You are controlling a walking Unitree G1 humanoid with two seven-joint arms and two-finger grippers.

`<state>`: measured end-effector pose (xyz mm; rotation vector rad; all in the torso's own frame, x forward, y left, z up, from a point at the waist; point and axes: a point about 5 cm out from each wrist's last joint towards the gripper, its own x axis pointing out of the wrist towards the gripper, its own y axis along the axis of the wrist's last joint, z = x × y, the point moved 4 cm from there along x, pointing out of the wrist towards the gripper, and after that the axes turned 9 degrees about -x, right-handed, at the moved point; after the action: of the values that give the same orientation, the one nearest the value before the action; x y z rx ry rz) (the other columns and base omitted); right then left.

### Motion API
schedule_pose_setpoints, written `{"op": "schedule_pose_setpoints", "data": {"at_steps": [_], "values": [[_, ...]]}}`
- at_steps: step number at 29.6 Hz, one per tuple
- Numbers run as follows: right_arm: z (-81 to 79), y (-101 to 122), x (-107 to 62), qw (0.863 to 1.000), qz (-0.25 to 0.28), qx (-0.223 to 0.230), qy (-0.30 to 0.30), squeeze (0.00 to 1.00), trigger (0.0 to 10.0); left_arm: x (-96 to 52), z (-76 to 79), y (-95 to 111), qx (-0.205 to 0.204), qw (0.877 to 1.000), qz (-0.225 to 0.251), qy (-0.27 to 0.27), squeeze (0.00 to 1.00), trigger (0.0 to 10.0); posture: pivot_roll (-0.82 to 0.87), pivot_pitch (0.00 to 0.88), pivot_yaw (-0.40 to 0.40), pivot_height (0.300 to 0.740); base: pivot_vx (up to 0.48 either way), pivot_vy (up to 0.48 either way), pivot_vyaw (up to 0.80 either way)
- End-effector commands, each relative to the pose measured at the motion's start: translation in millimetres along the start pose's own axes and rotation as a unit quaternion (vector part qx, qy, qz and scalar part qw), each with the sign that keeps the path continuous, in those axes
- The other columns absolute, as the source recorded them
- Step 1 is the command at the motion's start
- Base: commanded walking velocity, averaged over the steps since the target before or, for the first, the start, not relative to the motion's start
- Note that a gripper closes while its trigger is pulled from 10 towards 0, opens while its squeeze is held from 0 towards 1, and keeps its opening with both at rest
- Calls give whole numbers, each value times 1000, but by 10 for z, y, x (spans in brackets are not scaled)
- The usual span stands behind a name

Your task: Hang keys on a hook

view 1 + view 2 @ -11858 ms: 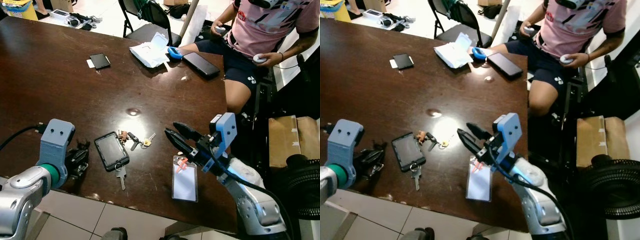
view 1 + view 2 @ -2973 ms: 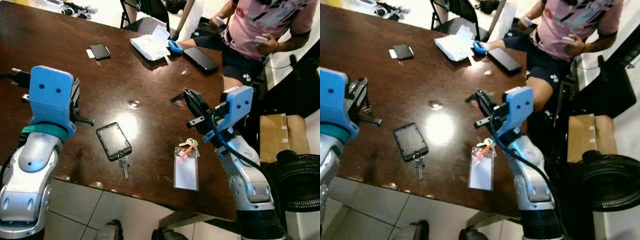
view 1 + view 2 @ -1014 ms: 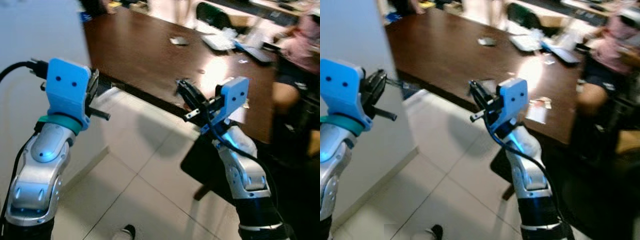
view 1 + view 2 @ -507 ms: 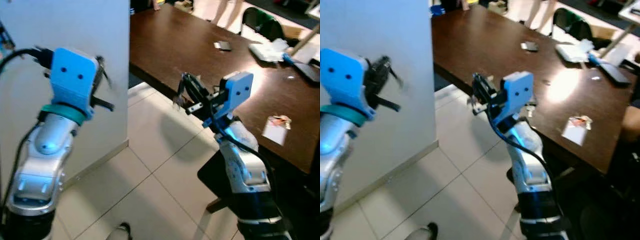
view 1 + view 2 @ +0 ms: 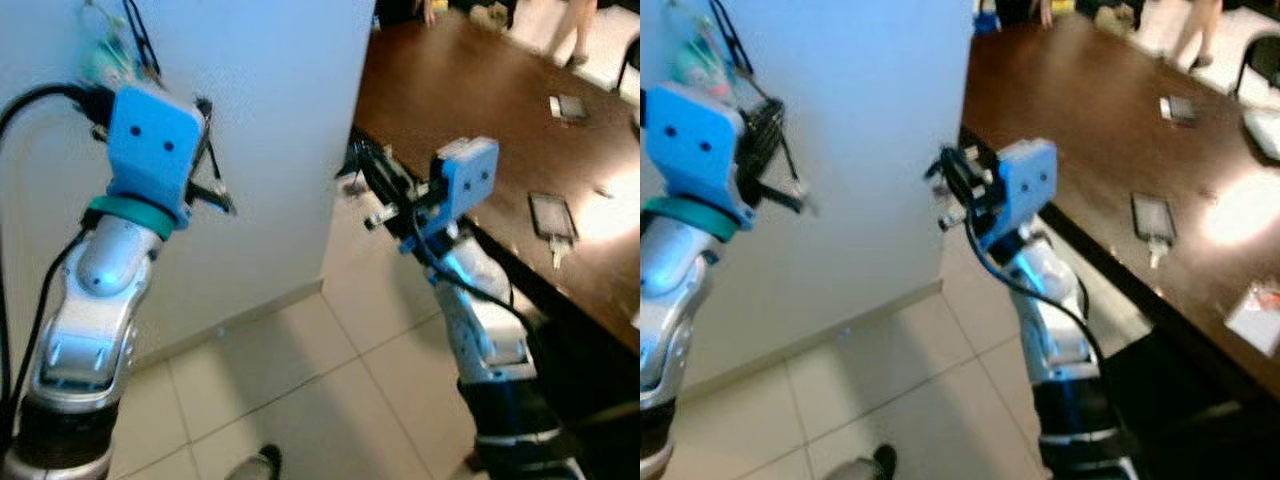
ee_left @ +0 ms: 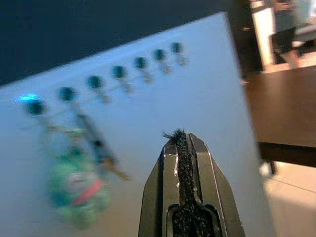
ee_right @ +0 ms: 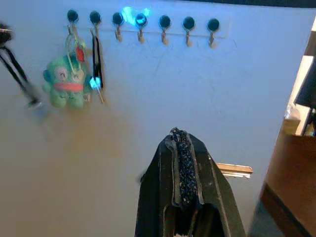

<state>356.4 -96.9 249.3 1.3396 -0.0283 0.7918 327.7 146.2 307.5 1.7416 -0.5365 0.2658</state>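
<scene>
A key (image 7: 235, 171) juts sideways from between the closed fingers of the right hand (image 7: 183, 143), which grips it in front of the white wall (image 7: 207, 98). Above that hand runs a row of hooks (image 7: 164, 23); a green plush keychain (image 7: 64, 87) already hangs from one. The left hand (image 6: 181, 143) is raised toward the same wall, fingers pressed together. The dark worktop (image 5: 470, 90) lies behind the right hand.

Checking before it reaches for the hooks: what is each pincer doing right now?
Left pincer: closed, holding a key on a black strap.
Right pincer: closed on a pale metal key.
</scene>
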Motion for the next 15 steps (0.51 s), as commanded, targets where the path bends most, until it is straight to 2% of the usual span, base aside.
{"op": "schedule_pose_setpoints", "data": {"at_steps": [1, 15], "values": [[-28, -44, -12, 1000, -4, 1, 1, 0, 10000, 0, -6, -7, -1, 1000, 1, -3, 0, 10000, 107, 0, 59, 740, 0, 0, 800], [-17, -70, -26, 1000, -2, 2, -9, 0, 10000, 21, 3, -21, 7, 1000, 4, -12, 0, 10000, 102, 0, 74, 740, 0, 0, 800]]}}
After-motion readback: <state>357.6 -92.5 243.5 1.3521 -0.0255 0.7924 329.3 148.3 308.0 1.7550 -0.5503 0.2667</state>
